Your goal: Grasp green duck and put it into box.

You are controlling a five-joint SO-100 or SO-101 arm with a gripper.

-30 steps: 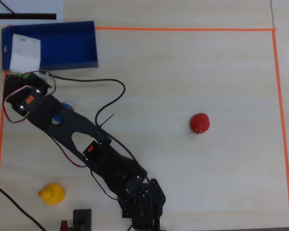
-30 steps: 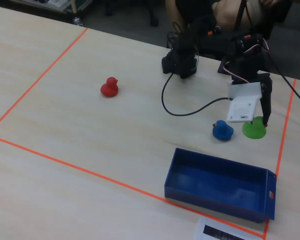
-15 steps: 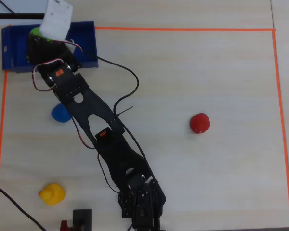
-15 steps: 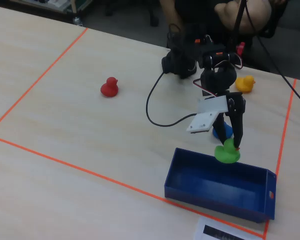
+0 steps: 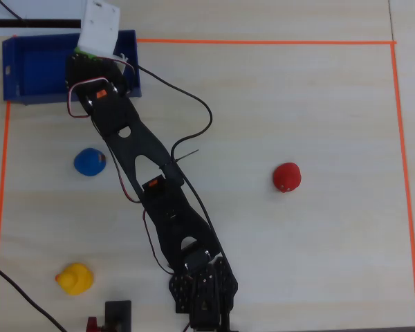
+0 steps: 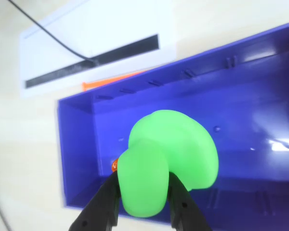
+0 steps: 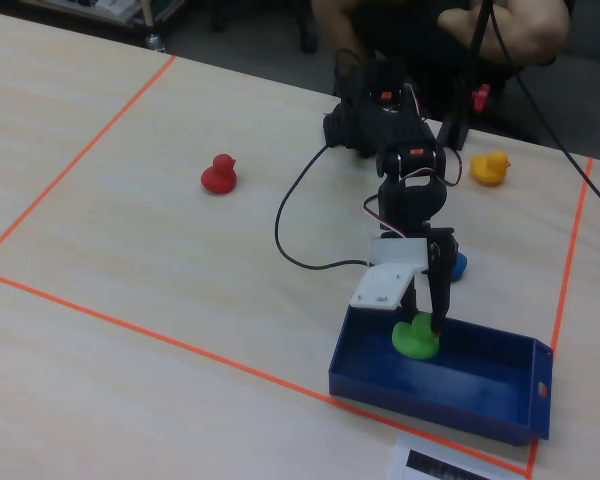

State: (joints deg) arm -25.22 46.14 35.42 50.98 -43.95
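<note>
Here the black two-finger gripper (image 6: pixel 143 192) pinches the small lime-green rounded toy duck (image 6: pixel 171 159) by its head, holding it above the floor of the shallow dark-blue plastic box (image 6: pixel 260 91). In the fixed view the duck (image 7: pixel 416 338) hangs inside the box's (image 7: pixel 480 410) left end.

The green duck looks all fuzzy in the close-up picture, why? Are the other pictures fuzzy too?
In the wrist view the green duck sits so near the lens that its edges blur, and glare streaks the box; the fixed view and overhead view look sharper, with soft, faint shadows.
</note>
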